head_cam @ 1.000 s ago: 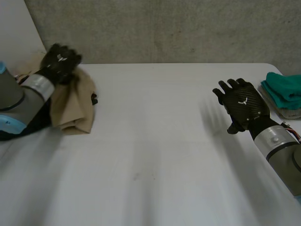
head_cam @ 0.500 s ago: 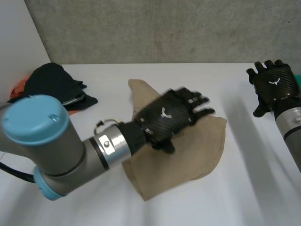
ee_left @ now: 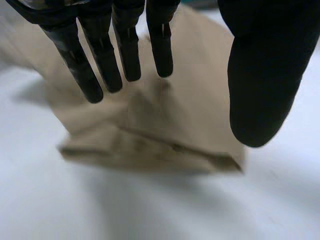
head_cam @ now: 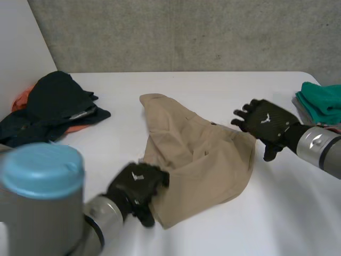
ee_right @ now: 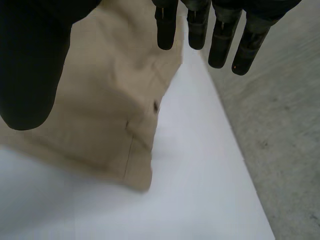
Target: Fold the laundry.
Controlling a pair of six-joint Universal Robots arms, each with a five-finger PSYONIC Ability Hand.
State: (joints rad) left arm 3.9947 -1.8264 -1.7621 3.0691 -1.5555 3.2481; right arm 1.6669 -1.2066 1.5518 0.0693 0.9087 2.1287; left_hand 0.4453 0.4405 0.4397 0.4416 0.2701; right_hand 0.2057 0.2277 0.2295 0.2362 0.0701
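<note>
A tan garment [head_cam: 202, 160] lies crumpled in the middle of the white table [head_cam: 160, 96]. My left hand [head_cam: 136, 185] hovers at the garment's near left corner. In the left wrist view its fingers [ee_left: 102, 62] are straight and apart from the thumb, above the tan cloth [ee_left: 165, 120] and holding nothing. My right hand [head_cam: 266, 122] is at the garment's far right corner, palm down. In the right wrist view its fingers [ee_right: 220, 35] are straight over the tan cloth's [ee_right: 110, 90] edge, with nothing gripped.
A heap of dark clothes [head_cam: 53, 101] over something orange [head_cam: 24, 98] lies at the far left of the table. A folded teal stack [head_cam: 322, 101] sits at the far right edge. A grey wall [head_cam: 186, 32] runs behind the table.
My left hand carried the tan garment from the left heap to the table's middle, let go and drew back to its near corner. My right hand came over to the garment's right corner.
</note>
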